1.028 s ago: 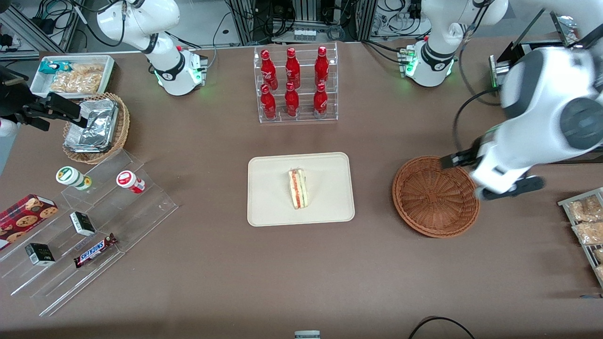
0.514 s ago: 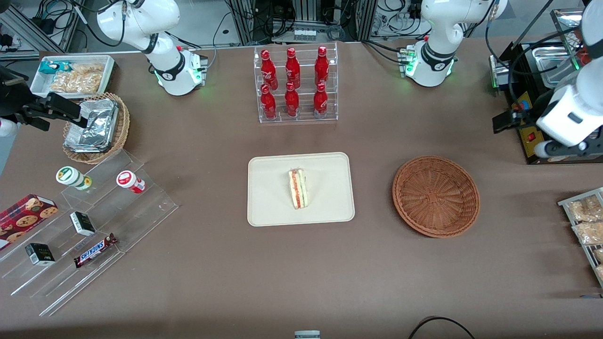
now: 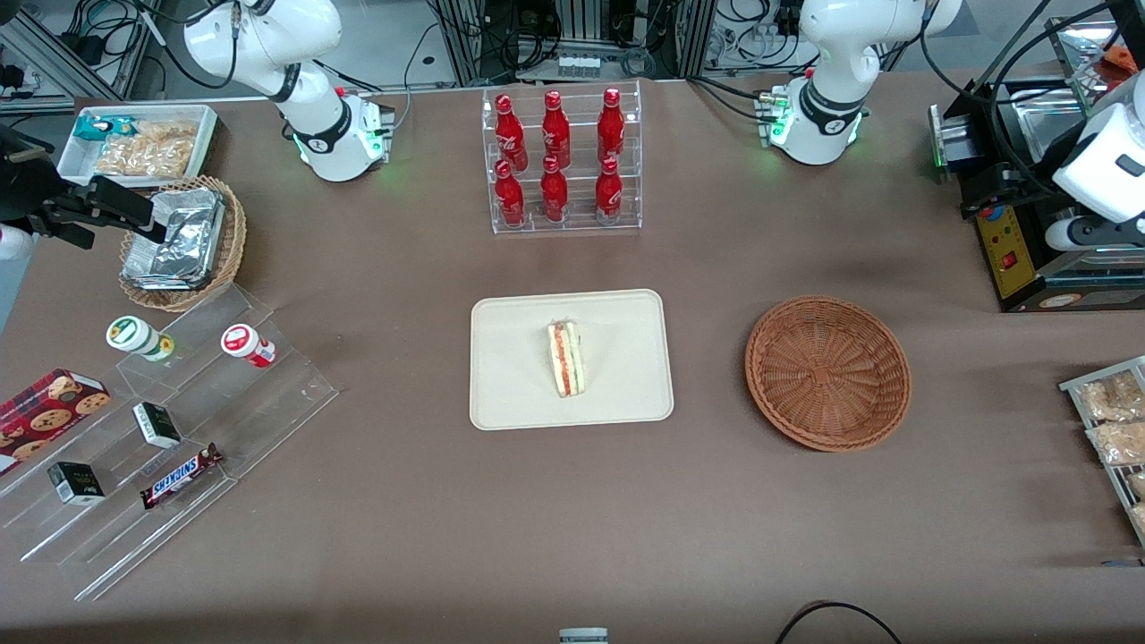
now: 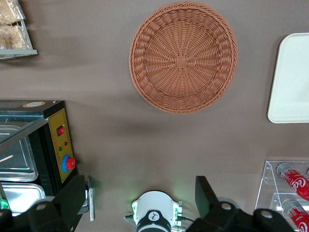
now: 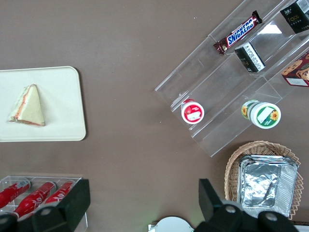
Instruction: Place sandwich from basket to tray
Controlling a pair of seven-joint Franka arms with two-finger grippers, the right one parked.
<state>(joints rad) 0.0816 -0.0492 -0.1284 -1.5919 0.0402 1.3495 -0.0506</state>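
Observation:
The sandwich (image 3: 565,359), a pale bread wedge with red and green layers, lies on the cream tray (image 3: 519,385) at the table's middle. It also shows on the tray (image 5: 63,87) in the right wrist view (image 5: 28,106). The reddish-brown wicker basket (image 3: 827,372) stands empty beside the tray, toward the working arm's end. My left gripper (image 3: 1002,192) hangs high above the table near the black appliance, farther from the front camera than the basket. It is open (image 4: 140,200) and empty. The left wrist view looks down on the basket (image 4: 183,57) and a tray corner (image 4: 292,77).
A clear rack of red bottles (image 3: 562,161) stands farther from the camera than the tray. A black appliance (image 3: 1029,250) and a rack of snack bags (image 3: 1109,429) sit at the working arm's end. Clear steps with snacks (image 3: 161,429) and a tan basket of foil packs (image 3: 179,241) sit at the parked arm's end.
My left arm has risen from over the basket's rim and swung away toward the black appliance, farther from the front camera. The sandwich, tray and basket have not moved.

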